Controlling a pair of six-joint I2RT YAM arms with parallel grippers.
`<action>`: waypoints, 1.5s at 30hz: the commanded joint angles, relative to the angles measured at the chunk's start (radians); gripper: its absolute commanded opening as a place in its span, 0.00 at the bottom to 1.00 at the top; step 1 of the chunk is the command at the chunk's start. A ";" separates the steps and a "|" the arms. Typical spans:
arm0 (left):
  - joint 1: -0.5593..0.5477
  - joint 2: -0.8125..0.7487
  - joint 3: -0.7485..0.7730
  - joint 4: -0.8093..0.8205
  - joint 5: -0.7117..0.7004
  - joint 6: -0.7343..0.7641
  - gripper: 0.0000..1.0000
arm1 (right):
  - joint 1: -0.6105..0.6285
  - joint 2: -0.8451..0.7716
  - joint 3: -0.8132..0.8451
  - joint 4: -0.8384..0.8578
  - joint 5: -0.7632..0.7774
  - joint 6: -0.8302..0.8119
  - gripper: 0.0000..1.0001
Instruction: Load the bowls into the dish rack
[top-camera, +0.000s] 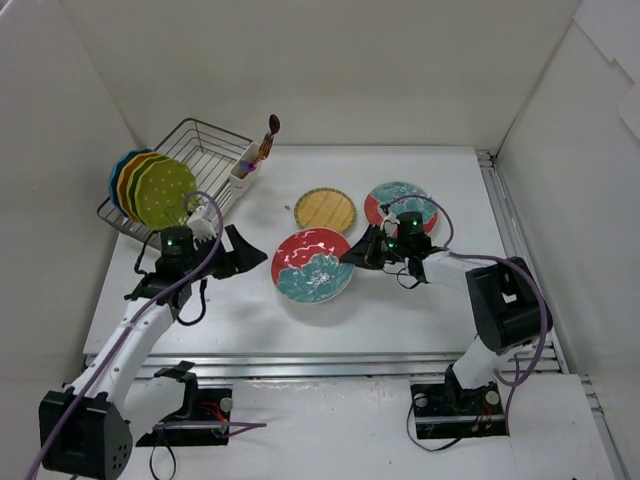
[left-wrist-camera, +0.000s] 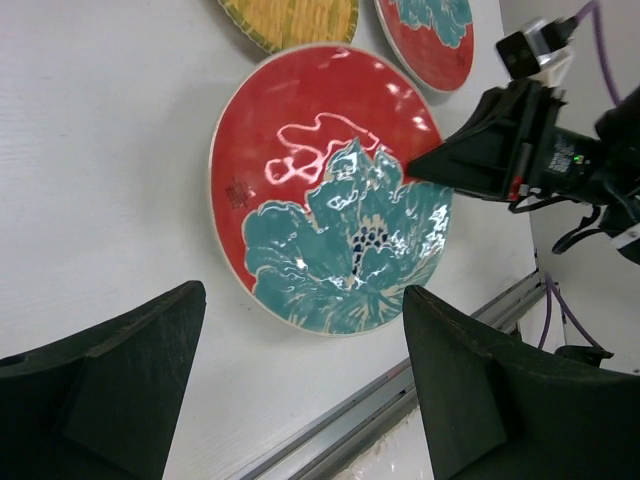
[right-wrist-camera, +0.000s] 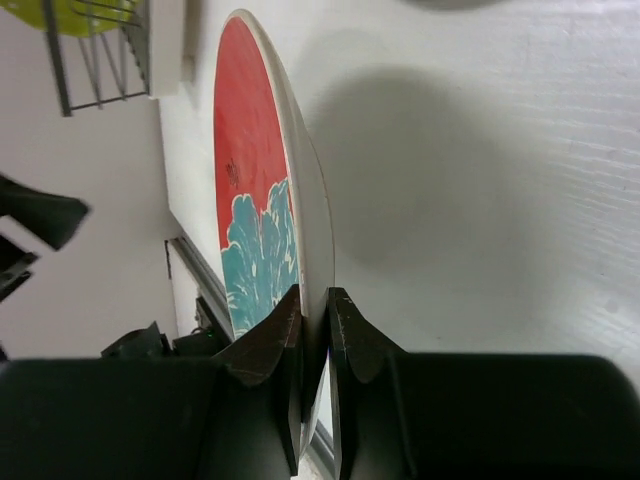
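From overhead, far left: shows a rectangular silver wire dish rack (top-camera: 205, 150) at the rear of the white bench (top-camera: 250, 310), loaded with upright blue, orange and white-dotted green round bowls (top-camera: 160, 192) and fitted with a small white utensil cup (top-camera: 242, 172). Finds the left gripper (top-camera: 248, 255) just in front of the rack, spread wide and holding nothing. Places a glossy red round bowl with a teal flower (top-camera: 312, 264) at mid-bench, a tan woven round bowl (top-camera: 325, 209) behind it and a second red-and-teal bowl (top-camera: 400, 207) further right. Catches the right gripper (top-camera: 350, 256) at the nearer red bowl's right rim.

From the left wrist: adds the flower's blue-dotted centre, glare on the glaze and a small dark mark on the red, with the black fingers (left-wrist-camera: 120, 380) framing the bowl, apart from it.

From the right wrist alone: reveals the jaws clamped together on the pale rim, one on each face, the bowl seen edge-on above its shadow.
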 joint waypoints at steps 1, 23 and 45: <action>-0.050 0.042 0.037 0.148 -0.035 -0.045 0.75 | -0.021 -0.154 0.023 0.140 -0.141 0.050 0.00; -0.178 0.352 0.118 0.349 0.080 -0.143 0.64 | -0.051 -0.312 -0.014 0.142 -0.203 0.064 0.00; -0.208 0.391 0.140 0.446 0.232 -0.215 0.09 | -0.080 -0.346 -0.056 0.140 -0.226 0.026 0.00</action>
